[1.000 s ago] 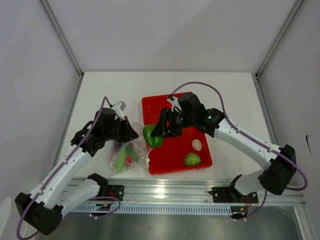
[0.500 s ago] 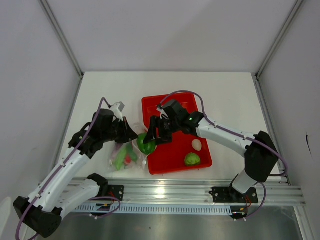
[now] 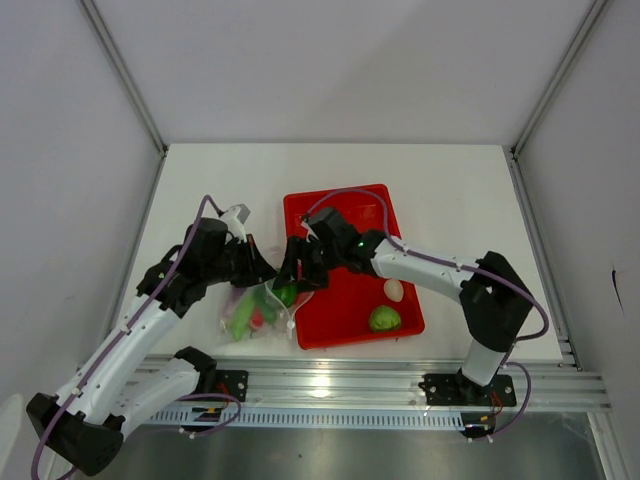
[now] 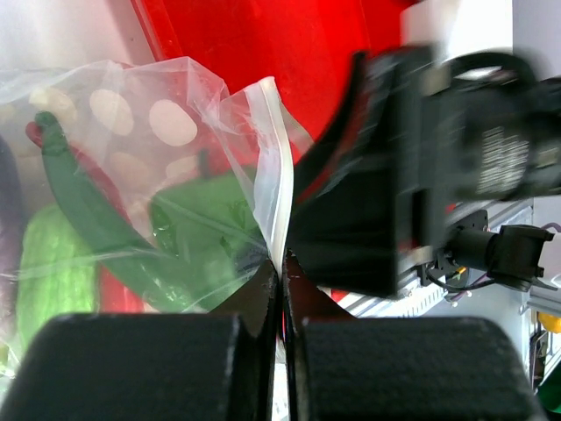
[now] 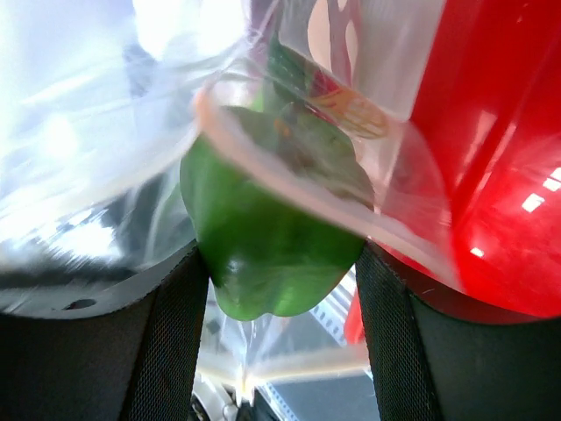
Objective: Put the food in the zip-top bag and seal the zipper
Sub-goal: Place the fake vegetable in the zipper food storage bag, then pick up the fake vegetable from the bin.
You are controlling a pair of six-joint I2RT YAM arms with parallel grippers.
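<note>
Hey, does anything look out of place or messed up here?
Nothing stands out. The pepper sits half through the bag mouth, held in the right gripper. The left gripper pinches the zipper. No food lies loose on the table; an egg and a round green piece lie in the tray.

Right gripper point(image 3: 291, 281) with green pepper point(image 5: 270, 241) travelled toward 8 o'clock, off the red tray's point(image 3: 350, 318) 9 o'clock rim to the zip-top bag point(image 3: 245, 318) mouth. Pepper now part-way through the zipper point(image 4: 279, 175) opening. Right elbow swung in toward 9 o'clock.
</note>
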